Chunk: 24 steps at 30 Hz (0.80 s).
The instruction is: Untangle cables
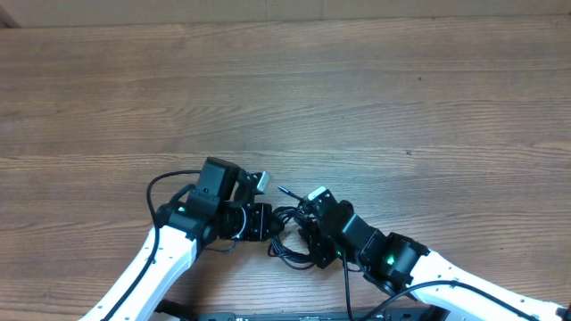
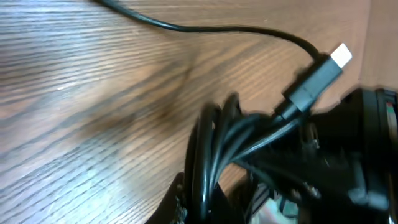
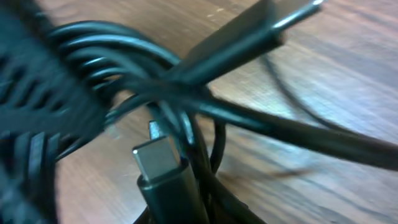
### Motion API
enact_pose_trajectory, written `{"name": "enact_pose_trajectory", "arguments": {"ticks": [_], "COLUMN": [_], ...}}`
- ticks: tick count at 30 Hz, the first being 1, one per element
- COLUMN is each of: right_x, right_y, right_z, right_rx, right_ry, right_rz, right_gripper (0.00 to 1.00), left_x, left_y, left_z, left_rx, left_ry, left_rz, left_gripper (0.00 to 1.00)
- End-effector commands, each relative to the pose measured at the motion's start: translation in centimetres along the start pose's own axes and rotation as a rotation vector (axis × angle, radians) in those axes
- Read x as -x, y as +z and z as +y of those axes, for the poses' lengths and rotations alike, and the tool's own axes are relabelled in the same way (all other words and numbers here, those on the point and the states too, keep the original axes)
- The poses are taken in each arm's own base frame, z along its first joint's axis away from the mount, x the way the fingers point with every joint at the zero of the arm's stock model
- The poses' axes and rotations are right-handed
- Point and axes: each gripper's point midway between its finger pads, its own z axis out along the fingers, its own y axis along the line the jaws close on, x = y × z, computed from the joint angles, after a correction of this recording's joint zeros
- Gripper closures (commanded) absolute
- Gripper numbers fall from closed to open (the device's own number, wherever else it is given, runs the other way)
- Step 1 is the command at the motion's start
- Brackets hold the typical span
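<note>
Nearest, right fingers: closed tight amid the cords, pinching one.
Left fingers: closed, at the looped bundle of cords.
Cables: thin black cords looped in a bundle held up above the bench between the two sets of fingers.
Silvery plug: just beyond the left fingers, tip pointing away.
Bench: wood-grain surface stretching beyond.
</note>
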Motion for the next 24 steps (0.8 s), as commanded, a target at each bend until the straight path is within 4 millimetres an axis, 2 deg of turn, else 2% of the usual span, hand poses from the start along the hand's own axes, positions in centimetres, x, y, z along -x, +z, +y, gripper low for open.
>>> {"name": "enact_pose_trajectory", "arguments": {"ticks": [1, 6, 10, 13, 17, 22, 24], "right_x": [-0.7, -3.4, -4.1, -3.2, -1.4, 1.0, 1.8], "right_y": [-2.2, -4.0, -6.3, -7.5, -8.1, -8.2, -8.6], "right_z": [6.5, 9.2, 12.0, 13.4, 14.4, 13.7, 13.4], "right_rx": [0.341, 0.538, 0.754, 0.861, 0.911, 0.902, 0.919], "right_ry": [-0.062, -0.116, -0.183, -0.22, -0.28, -0.25, -0.249], "right_rz": [0.069, 0.189, 0.217, 0.175, 0.073, -0.008, -0.034], "right_gripper": [0.96, 0.96, 0.96, 0.96, 0.96, 0.96, 0.96], "left_x": [3.3, 4.3, 5.1, 5.0, 4.3, 2.8, 2.4], "left_y": [-1.2, -2.0, -2.1, -2.0, -1.8, -1.6, -1.4], "left_z": [2.6, 4.4, 4.2, 4.0, 4.0, 4.2, 3.5], "left_rx": [0.126, 0.196, 0.182, 0.175, 0.184, 0.193, 0.159], "left_ry": [-0.133, -0.295, -0.301, -0.3, -0.27, -0.211, -0.161], "left_rz": [-0.149, -0.226, -0.256, -0.248, -0.219, -0.149, -0.12], "left_gripper": [0.96, 0.96, 0.96, 0.96, 0.96, 0.96, 0.96]}}
